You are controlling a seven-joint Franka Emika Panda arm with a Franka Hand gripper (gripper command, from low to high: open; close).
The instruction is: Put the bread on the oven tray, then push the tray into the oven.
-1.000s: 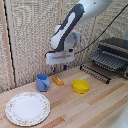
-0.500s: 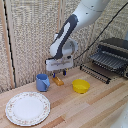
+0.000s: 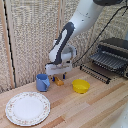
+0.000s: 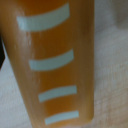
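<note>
Bread (image 3: 59, 80) lies on the table beside the blue mug (image 3: 42, 82).

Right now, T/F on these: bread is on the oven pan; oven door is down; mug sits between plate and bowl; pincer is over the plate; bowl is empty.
1. The bread is on the oven pan. False: it lies on the table beside the mug, under the pincer.
2. The oven has its door down. True.
3. The mug sits between the plate and the bowl. False: it stands behind the plate, on the bowl's left in the exterior view.
4. The pincer is over the plate. False: it is over the bread.
5. The bowl is empty. True, as far as the exterior view shows.
</note>
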